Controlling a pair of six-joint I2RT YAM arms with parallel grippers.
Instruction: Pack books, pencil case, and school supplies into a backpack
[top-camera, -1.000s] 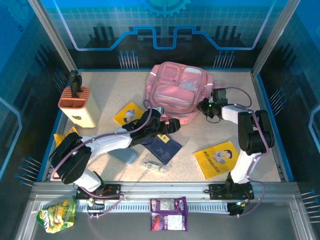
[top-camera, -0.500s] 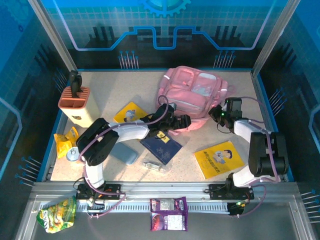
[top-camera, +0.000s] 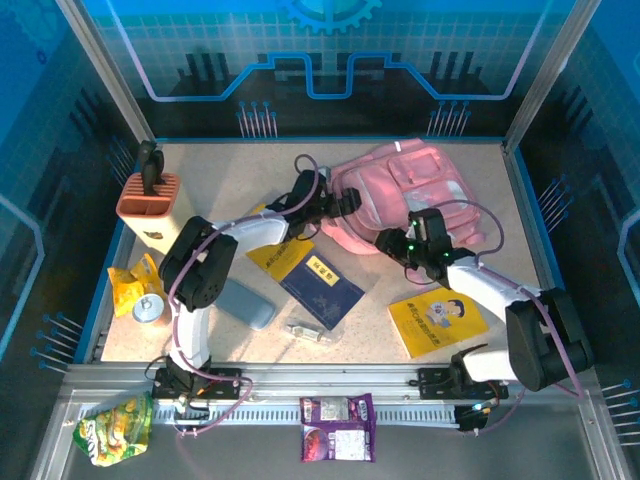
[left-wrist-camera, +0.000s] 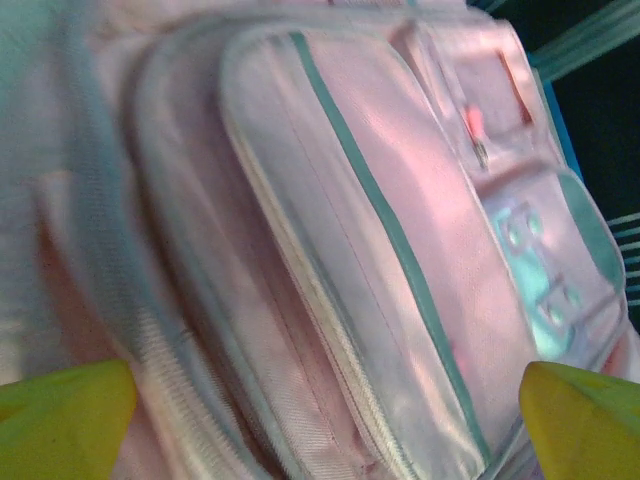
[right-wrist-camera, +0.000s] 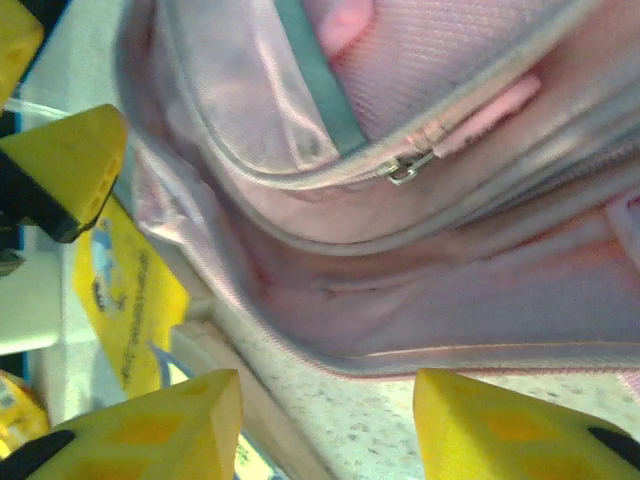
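Observation:
The pink backpack (top-camera: 410, 190) lies at the back right of the table. My left gripper (top-camera: 340, 203) is wide open against its left side; in the left wrist view the backpack's zipped pockets (left-wrist-camera: 330, 230) lie between the yellow fingertips (left-wrist-camera: 65, 420). My right gripper (top-camera: 386, 240) is open at the backpack's near edge, with bare table between its fingertips (right-wrist-camera: 160, 425) and the backpack (right-wrist-camera: 430, 250) just beyond. A navy book (top-camera: 322, 288), a yellow book (top-camera: 437, 320) and a second yellow book (top-camera: 272, 252) lie on the table. The grey-blue pencil case (top-camera: 247, 303) and a small clear supply item (top-camera: 308, 330) lie near the front.
A beige, orange-topped block (top-camera: 155, 210) stands at the left. A yellow snack bag (top-camera: 130, 285) lies by the left wall. Another snack bag (top-camera: 115, 428) and purple packets (top-camera: 338, 428) sit in front of the arm bases.
The backpack has shifted right and turned. My right gripper has opened and come round to the backpack's near edge. My left gripper has moved up to the backpack's left side.

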